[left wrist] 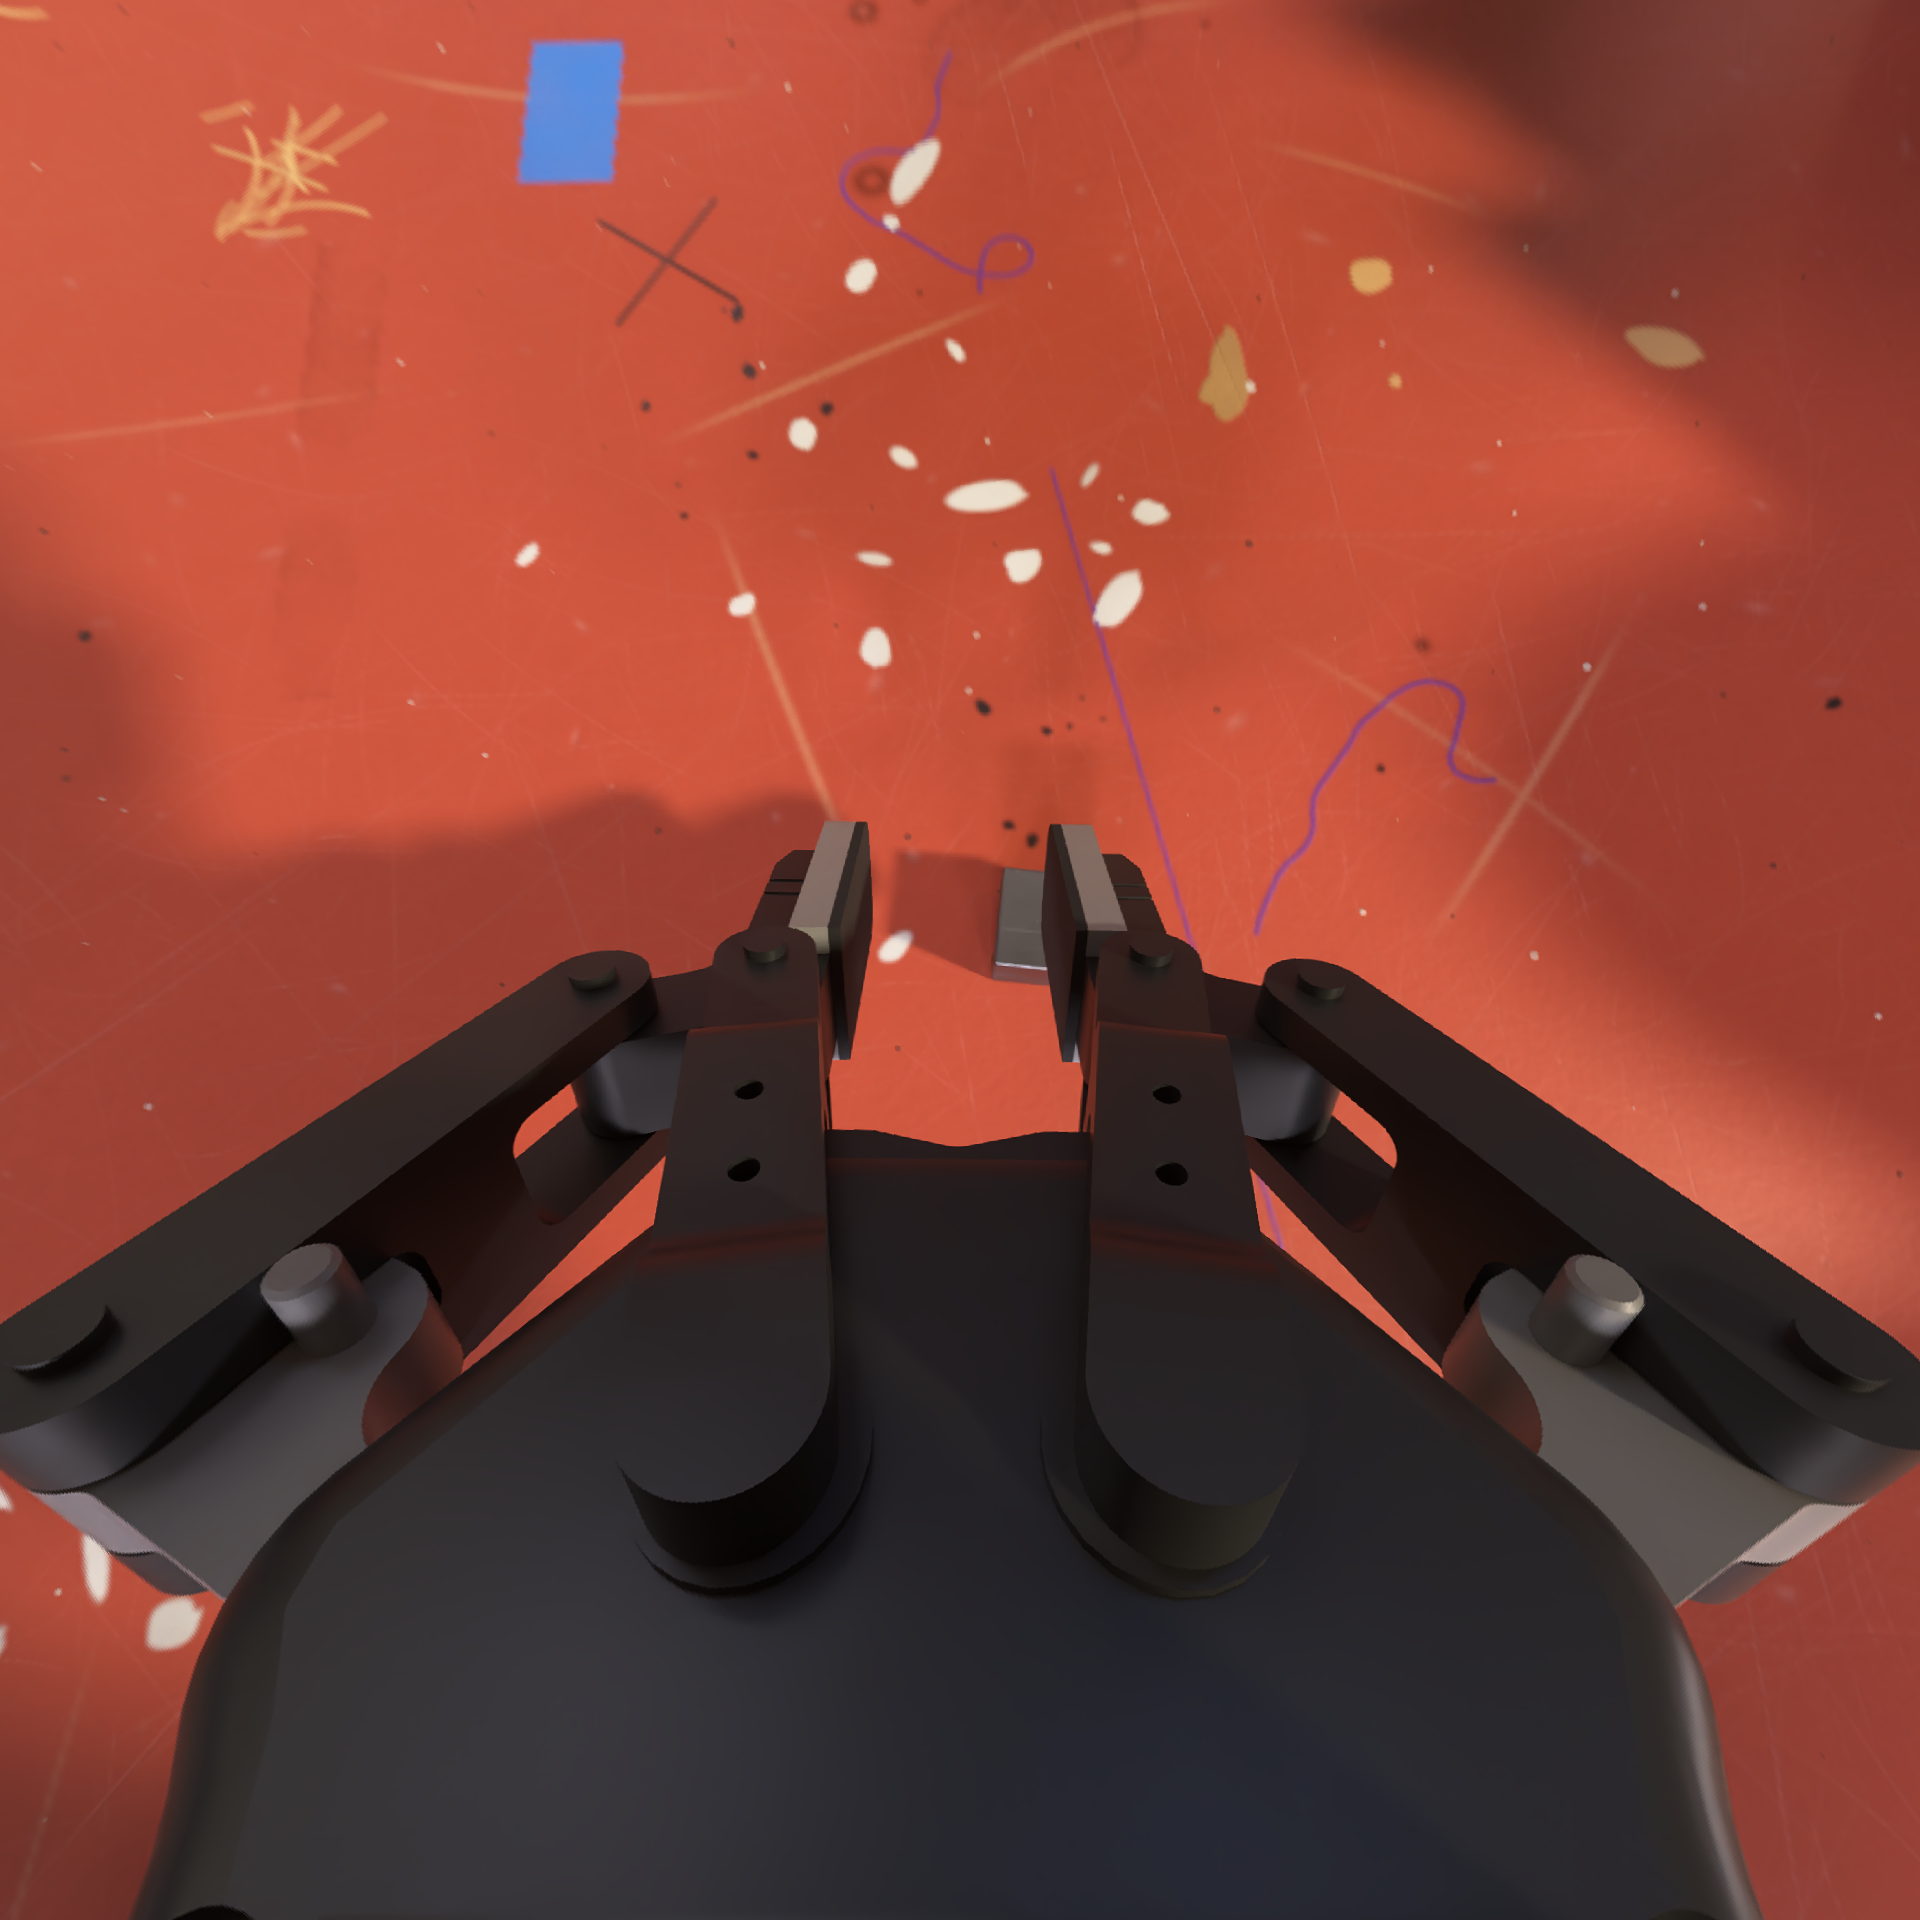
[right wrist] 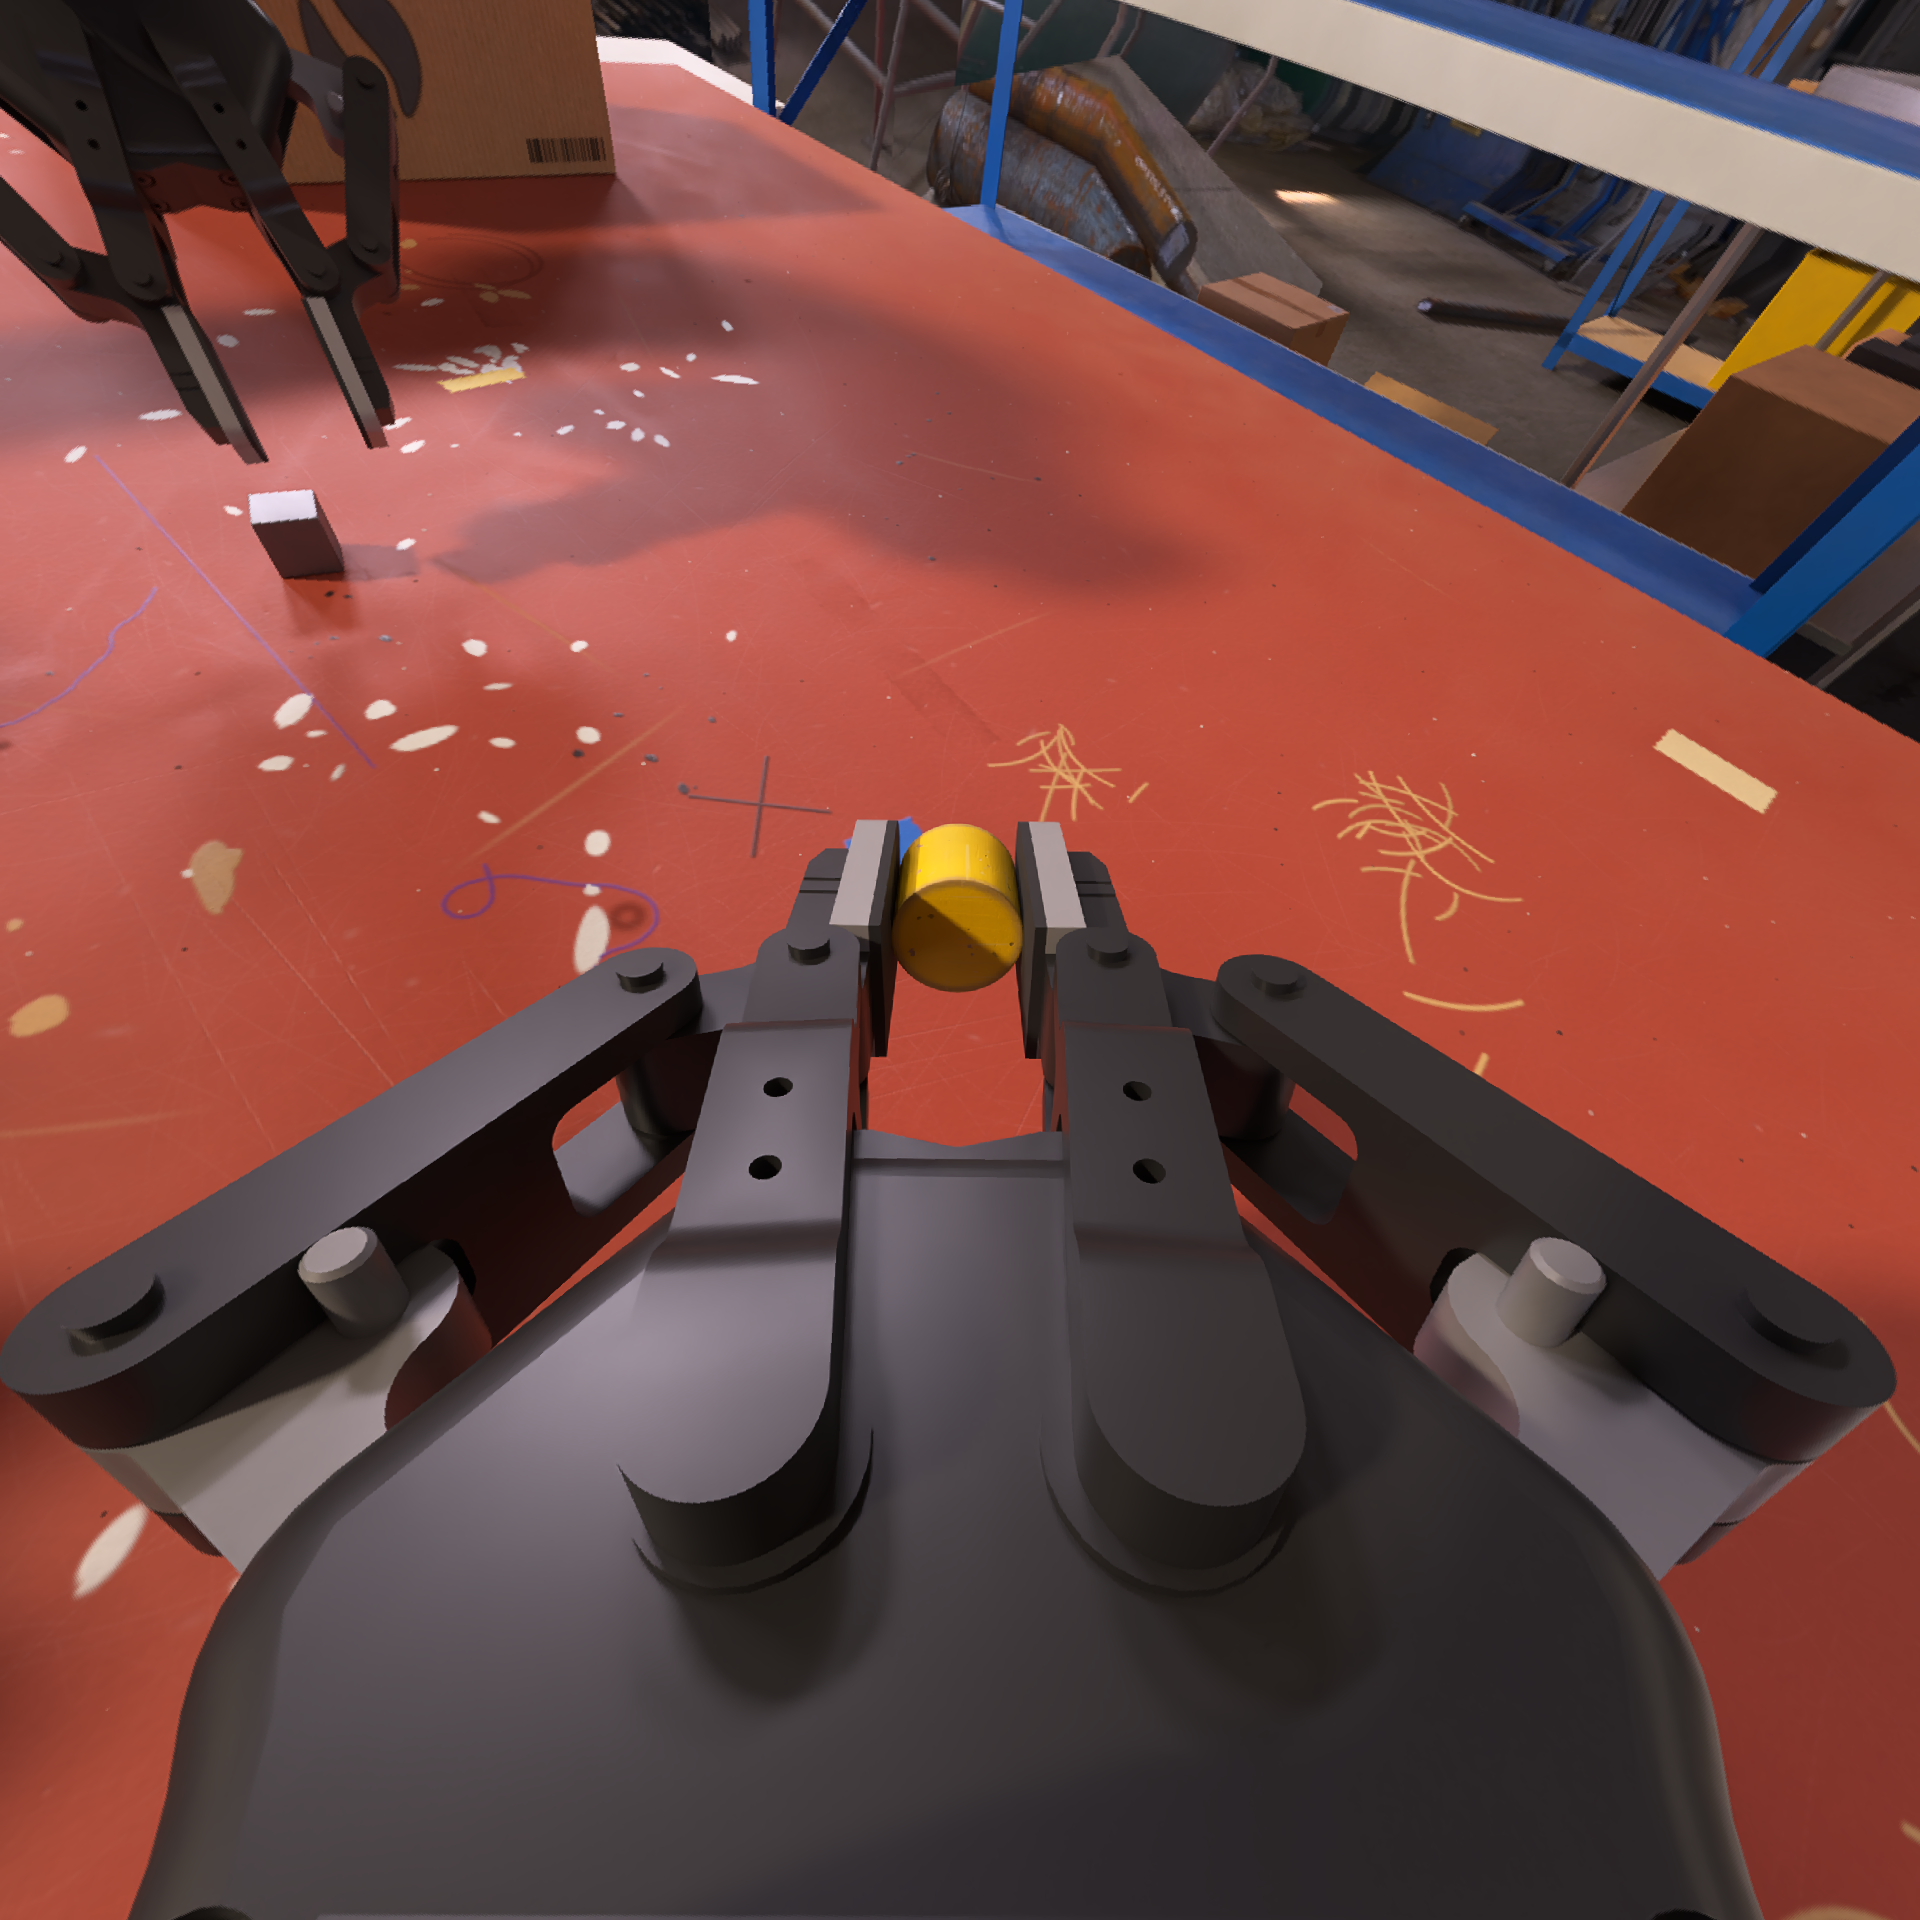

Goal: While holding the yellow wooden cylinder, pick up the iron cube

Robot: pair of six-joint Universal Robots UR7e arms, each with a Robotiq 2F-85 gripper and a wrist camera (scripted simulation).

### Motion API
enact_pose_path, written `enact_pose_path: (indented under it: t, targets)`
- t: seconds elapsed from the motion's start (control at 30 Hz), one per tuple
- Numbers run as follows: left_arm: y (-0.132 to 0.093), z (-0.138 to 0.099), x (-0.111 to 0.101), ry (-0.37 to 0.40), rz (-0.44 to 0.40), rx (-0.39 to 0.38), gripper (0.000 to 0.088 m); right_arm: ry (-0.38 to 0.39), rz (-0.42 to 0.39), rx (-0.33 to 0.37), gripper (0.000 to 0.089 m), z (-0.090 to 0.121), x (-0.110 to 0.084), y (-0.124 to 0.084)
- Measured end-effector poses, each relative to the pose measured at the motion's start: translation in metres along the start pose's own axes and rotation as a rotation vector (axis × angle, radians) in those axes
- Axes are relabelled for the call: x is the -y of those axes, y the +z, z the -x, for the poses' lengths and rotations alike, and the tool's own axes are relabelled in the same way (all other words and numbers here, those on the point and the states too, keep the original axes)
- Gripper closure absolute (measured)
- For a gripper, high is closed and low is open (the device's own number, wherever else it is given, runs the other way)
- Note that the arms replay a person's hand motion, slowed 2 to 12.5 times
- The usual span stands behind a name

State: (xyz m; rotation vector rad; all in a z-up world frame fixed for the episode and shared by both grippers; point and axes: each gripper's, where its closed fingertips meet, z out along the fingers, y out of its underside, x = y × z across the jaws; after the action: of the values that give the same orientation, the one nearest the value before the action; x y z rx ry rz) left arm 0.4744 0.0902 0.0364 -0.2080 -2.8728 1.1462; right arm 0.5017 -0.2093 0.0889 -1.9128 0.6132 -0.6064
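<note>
My right gripper is shut on the yellow wooden cylinder and holds it above the red table. The iron cube is a small grey block on the table at the far left of the right wrist view. My left gripper hangs open just above and behind it there, not touching it. In the left wrist view the left gripper is open, and the cube shows below, partly hidden by the right finger.
The red table is scratched and paint-spattered. A cardboard box stands at the back behind the left arm. The table's right edge drops to blue shelving and boxes. A blue patch marks the table.
</note>
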Motion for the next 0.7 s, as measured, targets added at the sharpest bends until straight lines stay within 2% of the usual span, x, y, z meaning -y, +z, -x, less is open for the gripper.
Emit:
enact_pose_path:
  t: [0.17, 0.43, 0.7]
  targets:
    - [0.001, -0.006, -0.007, 0.002, 0.049, -0.022, 0.0526, 0.002, -0.019, 0.005, 0.0695, 0.002, 0.001, 0.002]
    - [0.001, -0.011, -0.005, 0.017, 0.056, -0.039, 0.0531, 0.01, -0.024, 0.024, 0.0695, 0.006, -0.002, 0.005]
    - [0.007, -0.015, -0.01, 0.054, 0.102, -0.046, 0.0551, 0.007, -0.016, 0.027, 0.0695, 0.006, -0.005, 0.006]
